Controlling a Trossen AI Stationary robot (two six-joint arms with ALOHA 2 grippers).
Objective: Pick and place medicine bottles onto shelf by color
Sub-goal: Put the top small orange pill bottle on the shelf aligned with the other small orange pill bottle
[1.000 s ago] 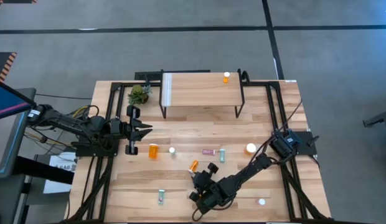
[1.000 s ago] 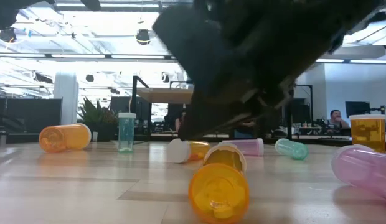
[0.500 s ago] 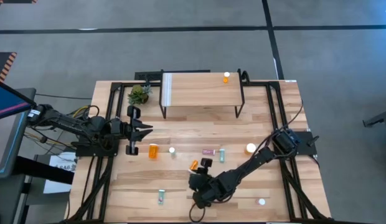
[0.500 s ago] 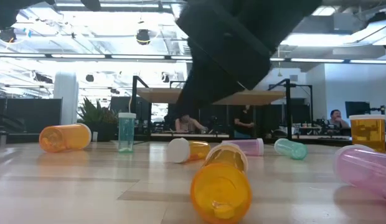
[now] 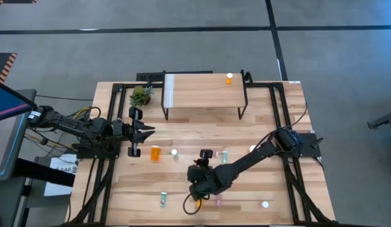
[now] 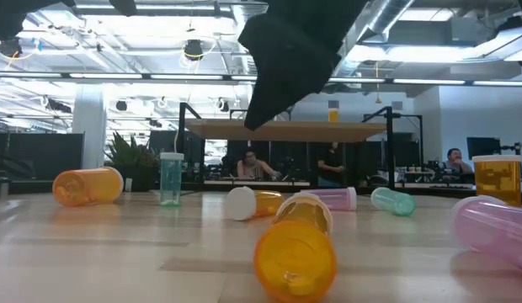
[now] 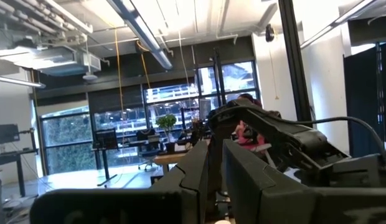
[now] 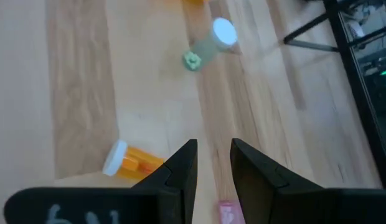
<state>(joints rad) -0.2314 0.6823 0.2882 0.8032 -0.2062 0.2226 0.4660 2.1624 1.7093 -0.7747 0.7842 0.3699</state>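
Note:
Small bottles lie scattered on the wooden table: an orange one [image 5: 156, 152], a pink one [image 5: 209, 153], a teal one [image 5: 224, 156] and another teal one [image 5: 164, 200]. One orange bottle [image 5: 229, 78] stands on the shelf [image 5: 202, 88]. My right gripper [image 5: 197, 181] hovers above the table's near middle, its fingers a little apart and empty. In its wrist view [image 8: 214, 163] it looks down on a lying orange bottle [image 8: 134, 162], a teal bottle [image 8: 208, 46] and a pink one [image 8: 227, 213]. My left gripper [image 5: 145, 131] waits at the table's left side, shut.
A small green plant [image 5: 140, 96] stands left of the shelf. A large orange bottle [image 6: 295, 257] lies on its side close to the low camera, and a pink one [image 6: 492, 227] lies at the right. A white-capped bottle [image 5: 265, 203] stands near the front right.
My right gripper has risen from just above the table behind the near orange bottle and has moved toward the table's far side. The bottles have stayed where they were.

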